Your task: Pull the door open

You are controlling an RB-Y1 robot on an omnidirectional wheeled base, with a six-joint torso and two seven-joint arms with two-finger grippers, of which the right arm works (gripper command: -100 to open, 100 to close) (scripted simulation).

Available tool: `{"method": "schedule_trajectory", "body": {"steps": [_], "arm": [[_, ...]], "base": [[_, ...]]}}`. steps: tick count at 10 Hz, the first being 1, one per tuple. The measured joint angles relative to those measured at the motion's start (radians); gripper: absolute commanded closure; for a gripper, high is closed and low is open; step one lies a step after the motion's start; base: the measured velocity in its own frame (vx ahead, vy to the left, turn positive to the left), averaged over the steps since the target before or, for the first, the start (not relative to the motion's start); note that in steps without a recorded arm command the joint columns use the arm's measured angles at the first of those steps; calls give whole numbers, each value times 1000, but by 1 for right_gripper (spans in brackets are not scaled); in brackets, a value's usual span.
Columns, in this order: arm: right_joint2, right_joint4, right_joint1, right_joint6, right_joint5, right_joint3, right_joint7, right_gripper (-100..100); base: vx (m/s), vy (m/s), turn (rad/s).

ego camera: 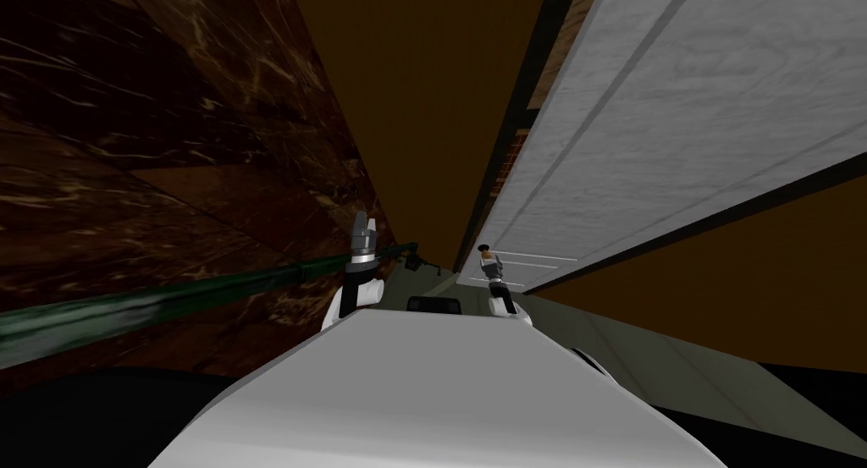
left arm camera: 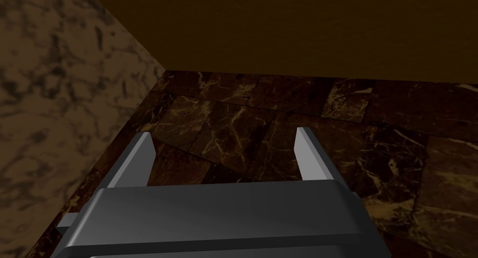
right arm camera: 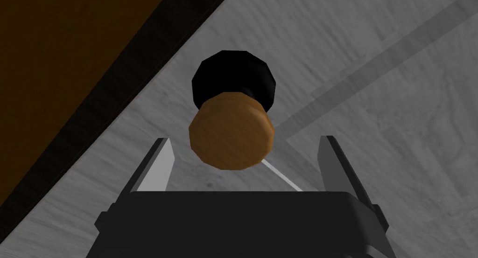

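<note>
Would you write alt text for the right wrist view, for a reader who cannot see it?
The right gripper, fingers open, faces a round brown door knob on a black base, not yet gripped. Behind is a pale grey panelled door, with a dark frame and brown wall beside.
</note>
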Motion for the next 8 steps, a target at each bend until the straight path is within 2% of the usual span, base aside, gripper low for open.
{"method": "schedule_trajectory", "body": {"steps": [8], "arm": [[2,-36,10,13,-85,55,-200,-100]], "base": [[-52,-16,19]]}}
